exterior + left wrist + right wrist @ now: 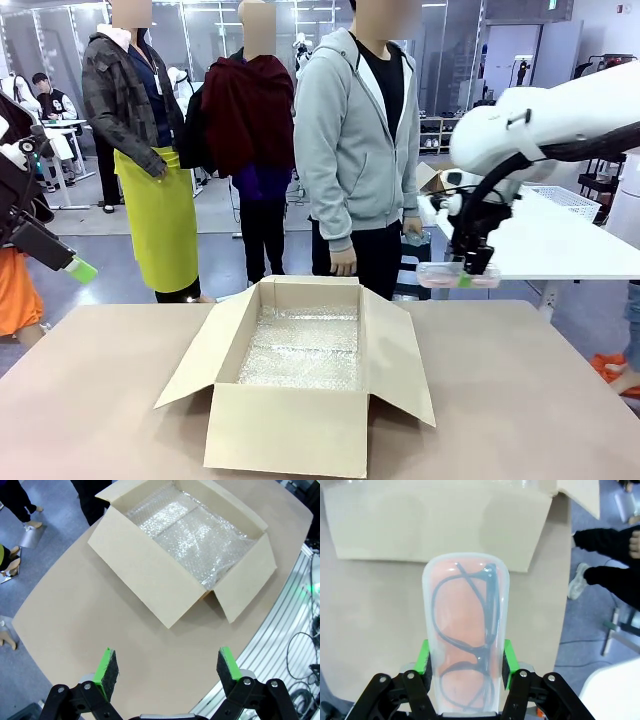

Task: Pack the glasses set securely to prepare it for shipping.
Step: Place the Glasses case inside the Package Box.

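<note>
Gripping the pink-based glasses case across its width, the right gripper is hanging in the air over the right part of the table, well apart from the open cardboard box. Its white arm is reaching in from the right side and bending downward at the wrist, so the fingers are pointing toward the floor and the case is lying roughly level. In the right wrist view the right gripper is pressing its green pads against both long sides of the case.

Off to the left, the left gripper is sitting high and tilted, partly cut off by the picture's edge. Seen from the left wrist, the left gripper is standing wide apart with nothing between its pads, looking down on the table and the box.

Black fingers are hiding the near end of the case in the right wrist view, and from the front its contents are too small to make out.

Up close, the case is showing a clear rounded lid over a salmon-pink base, with dark-framed spectacles lying folded inside. Bubble wrap is lining the box floor, and a person in a grey hoodie is standing behind the box.
</note>
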